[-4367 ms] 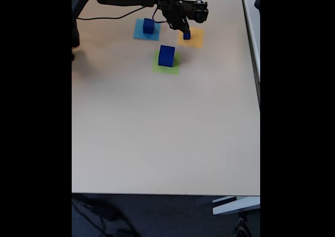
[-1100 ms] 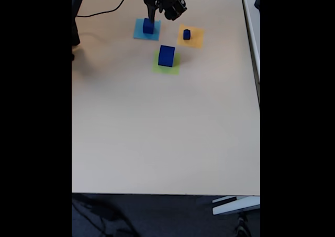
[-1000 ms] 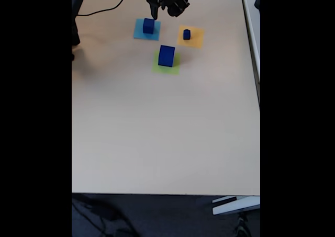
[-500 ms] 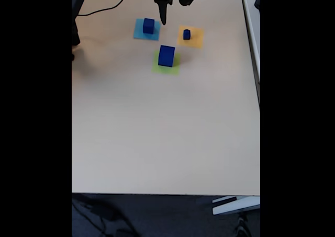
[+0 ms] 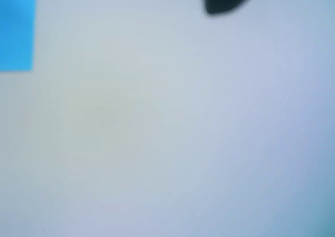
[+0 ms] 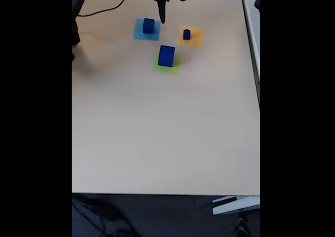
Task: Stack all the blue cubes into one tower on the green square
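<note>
The fixed view shows the gripper (image 6: pixel 162 18) pointing down beside the light-blue square (image 6: pixel 140 33), holding nothing; whether its jaws are parted cannot be told. The largest cube (image 6: pixel 166 55) stands on the green square (image 6: pixel 174 65), the medium cube (image 6: pixel 148 25) on the light-blue square, the smallest cube (image 6: pixel 187 34) on the orange square (image 6: pixel 196 38). The blurred wrist view gives a corner of the light-blue square (image 5: pixel 15 27) and bare table (image 5: pixel 167 132).

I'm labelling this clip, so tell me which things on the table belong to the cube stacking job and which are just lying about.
Part of the job:
largest blue cube on the green square
medium blue cube
smallest blue cube
gripper

Just there:
light-blue square
orange square
black cable
</note>
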Controlling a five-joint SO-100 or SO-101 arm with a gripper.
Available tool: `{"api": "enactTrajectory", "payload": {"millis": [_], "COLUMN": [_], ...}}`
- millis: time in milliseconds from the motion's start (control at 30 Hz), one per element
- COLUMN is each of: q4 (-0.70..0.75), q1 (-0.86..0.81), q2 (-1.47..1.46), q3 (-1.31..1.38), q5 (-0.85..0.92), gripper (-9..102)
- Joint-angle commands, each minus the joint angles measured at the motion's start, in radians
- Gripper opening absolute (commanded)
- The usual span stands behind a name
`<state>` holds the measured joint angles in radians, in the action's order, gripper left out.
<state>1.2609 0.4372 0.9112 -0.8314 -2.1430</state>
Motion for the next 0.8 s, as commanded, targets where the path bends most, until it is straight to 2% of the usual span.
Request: {"api": "enactTrajectory", "payload": {"millis": [0,167,433,767], "q4": [-0.086,-0.259,-0.256,-0.250], "q1": [0.014,-0.026,-0.087,-0.075], "q2": [0.094,0.258,0.388,0.426], "q3": [-0.132,-0.453,-0.558,-0.611], "q5": [-0.011,0.058,0.163,0.155], "gripper": [55,53,52,48]}}
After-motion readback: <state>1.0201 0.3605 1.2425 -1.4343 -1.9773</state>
